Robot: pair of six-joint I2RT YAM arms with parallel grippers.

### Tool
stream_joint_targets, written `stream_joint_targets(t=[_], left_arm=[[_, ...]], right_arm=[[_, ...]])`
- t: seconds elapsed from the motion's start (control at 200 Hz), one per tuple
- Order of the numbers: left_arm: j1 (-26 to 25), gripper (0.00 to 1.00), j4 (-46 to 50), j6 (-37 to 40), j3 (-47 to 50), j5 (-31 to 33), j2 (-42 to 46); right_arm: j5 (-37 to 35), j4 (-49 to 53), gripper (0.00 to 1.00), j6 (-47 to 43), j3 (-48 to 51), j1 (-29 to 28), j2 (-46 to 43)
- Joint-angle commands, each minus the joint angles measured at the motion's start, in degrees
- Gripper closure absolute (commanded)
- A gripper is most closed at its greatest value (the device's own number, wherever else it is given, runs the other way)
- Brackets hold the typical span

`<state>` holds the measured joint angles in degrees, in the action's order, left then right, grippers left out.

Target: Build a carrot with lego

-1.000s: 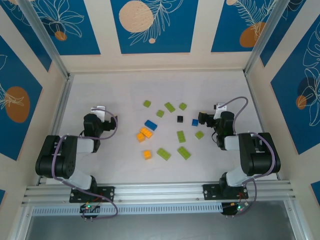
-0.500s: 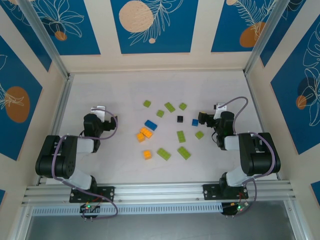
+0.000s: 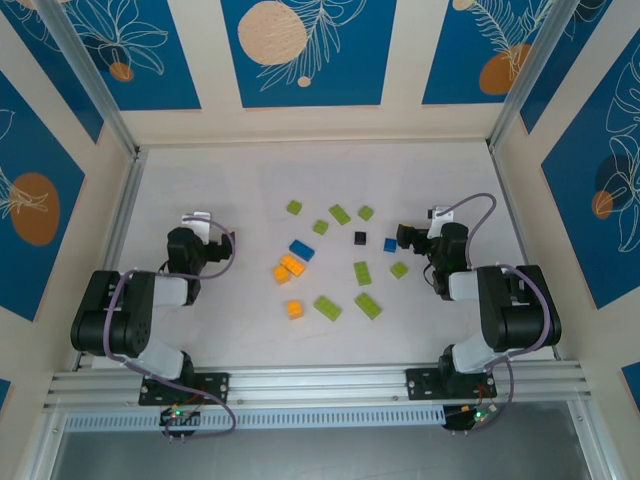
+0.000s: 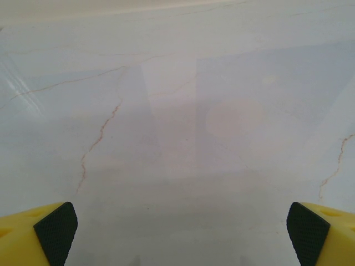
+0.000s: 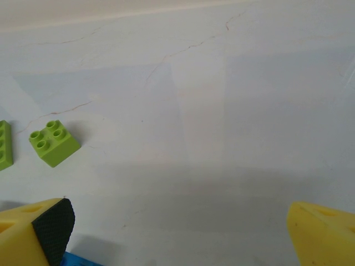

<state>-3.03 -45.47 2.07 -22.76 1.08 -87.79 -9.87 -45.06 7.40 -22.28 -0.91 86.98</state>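
Nothing has shifted since a second ago. Left gripper (image 4: pixel 180 227) gapes wide over bare table (image 3: pixel 230 180) — right gripper (image 5: pixel 177 227) gapes too, empty, a blue brick (image 3: pixel 390 244) just beside it. The lego (image 3: pixel 362 272) lies scattered between both arms.

A pale worktop (image 3: pixel 230 180) with thin brownish, marble-like veins sits inside a cream-walled enclosure. The walls (image 3: pixel 405 60) carry blue panels (image 3: pixel 305 50) printed with peach and orange discs and white leaf outlines. Slanting aluminium posts (image 3: pixel 90 75) stand at the back corners. A ribbed aluminium rail (image 3: pixel 320 380) runs along the near edge. The light is even and soft.
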Motion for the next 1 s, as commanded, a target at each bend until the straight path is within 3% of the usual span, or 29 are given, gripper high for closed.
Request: stream_joint_targets(t=[0.0, 0.12, 0.165, 0.23, 0.31, 0.44, 0.49, 0.61, 0.825, 0.995], left_arm=[[-0.3, 0.0, 5.7, 0.7, -2.6, -0.3, 4.5], [-0.3, 0.0, 18.3, -1.4, -5.7, 1.2, 12.8], [-0.3, 0.0, 25.8, -5.3, -8.5, 3.7, 16.0], [-0.3, 0.0, 32.8, -6.7, -11.1, 1.2, 20.1], [-0.3, 0.0, 36.6, -7.6, -12.4, -2.4, 24.3], [-0.3, 0.0, 39.9, -13.5, -12.7, -0.7, 28.8], [-0.3, 0.01, 43.1, -17.0, -13.4, 1.7, 29.8], [-0.1, 0.0, 56.4, -27.2, -18.0, 14.1, 29.1], [0.2, 0.0, 63.2, -27.1, -23.1, 8.1, 26.4], [0.4, 0.0, 67.7, -29.0, -26.4, 6.6, 22.6]], right_arm=[[-5.5, 6.0, 0.01, 0.6, -3.6, -0.7, -4.5], [-8.7, 26.8, 0.0, 7.0, -12.1, -1.4, -9.9], [-6.9, 34.6, 0.02, 9.2, -15.2, -1.7, -10.9], [-5.1, 44.8, 0.02, 10.2, -20.1, -3.4, -11.6], [-5.8, 54.7, 0.01, 9.2, -25.0, -8.1, -12.2], [-6.6, 68.4, 0.02, 5.5, -33.9, -17.6, -10.2], [-6.1, 72.4, 0.03, 4.3, -37.2, -21.2, -8.6], [-2.9, 81.1, 0.08, 2.9, -46.0, -27.9, -2.7], [0.9, 88.5, 0.2, -1.0, -58.4, -35.3, 10.4], [2.5, 91.6, 0.23, -0.9, -63.9, -40.2, 16.6]])
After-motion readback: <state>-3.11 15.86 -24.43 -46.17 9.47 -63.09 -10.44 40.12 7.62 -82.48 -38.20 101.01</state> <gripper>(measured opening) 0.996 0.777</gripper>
